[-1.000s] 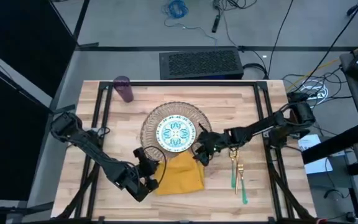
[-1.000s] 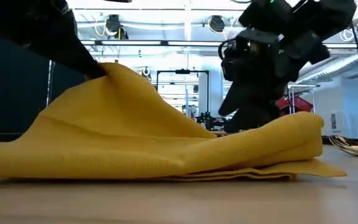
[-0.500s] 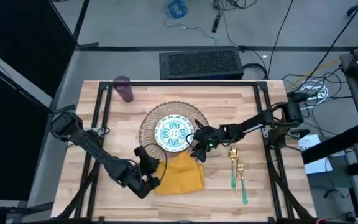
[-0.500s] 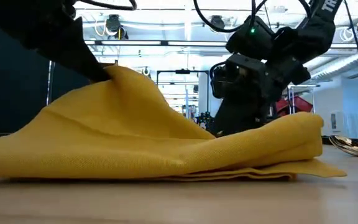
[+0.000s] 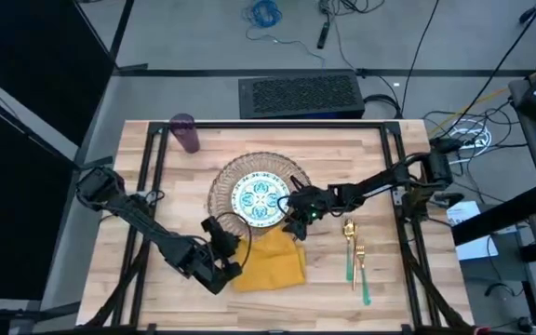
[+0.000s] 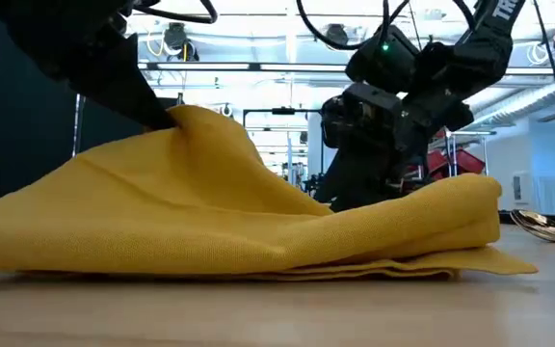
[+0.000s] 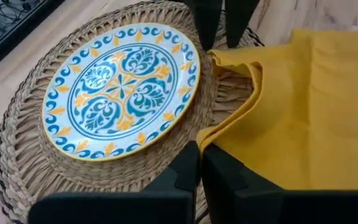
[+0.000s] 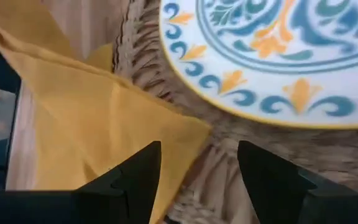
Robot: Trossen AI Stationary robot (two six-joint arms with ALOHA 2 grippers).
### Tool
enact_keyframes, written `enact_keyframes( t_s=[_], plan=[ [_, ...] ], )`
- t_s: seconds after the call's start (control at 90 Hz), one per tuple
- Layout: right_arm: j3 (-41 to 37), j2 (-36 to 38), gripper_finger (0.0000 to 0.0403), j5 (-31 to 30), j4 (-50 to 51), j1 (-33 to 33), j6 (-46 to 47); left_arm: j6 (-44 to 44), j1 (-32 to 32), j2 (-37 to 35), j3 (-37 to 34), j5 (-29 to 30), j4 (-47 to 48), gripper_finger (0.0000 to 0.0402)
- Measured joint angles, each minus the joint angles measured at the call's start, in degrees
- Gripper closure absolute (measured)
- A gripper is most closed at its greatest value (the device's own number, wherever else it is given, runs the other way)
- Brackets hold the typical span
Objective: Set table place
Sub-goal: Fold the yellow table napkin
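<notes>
The mustard-yellow napkin lies near the table's front, with its far corner resting on the straw mat. The teal-patterned plate sits on that mat. My left gripper is at the napkin's left side, shut on it. My right gripper hovers open over the mat's near rim, one finger on either side of the napkin's far corner. The fork and spoon lie to the right, and the purple cup stands at the far left. My left gripper pinches a fold of the napkin's left edge between its two fingers, coming from the table's near left at a slant. That part is raised into a peak, while the rest of the cloth lies slack on the table.
The table's black frame bars run along both sides. There is bare wood to the right of the cutlery and along the far edge.
My right gripper has moved toward the table's left and slightly toward the far edge. It now stands over the napkin's far corner at the mat's rim. The napkin stays raised in my left gripper.
</notes>
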State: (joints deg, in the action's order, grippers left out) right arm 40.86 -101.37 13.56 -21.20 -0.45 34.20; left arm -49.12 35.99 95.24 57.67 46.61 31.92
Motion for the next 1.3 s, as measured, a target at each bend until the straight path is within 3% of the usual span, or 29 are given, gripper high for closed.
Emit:
enact_keyframes(
  t_s=[1.156,1.3],
  plan=[
    [4.7,-5.1,0.0203,4.8,-0.9,3.6,1.1,0.0,-0.7,0.0,0.0,0.0,0.5,0.0402],
    [4.7,-5.1,0.0219,6.1,-1.7,4.2,1.5,0.0,-0.7,0.0,0.0,0.0,0.5,0.0402]
  ],
)
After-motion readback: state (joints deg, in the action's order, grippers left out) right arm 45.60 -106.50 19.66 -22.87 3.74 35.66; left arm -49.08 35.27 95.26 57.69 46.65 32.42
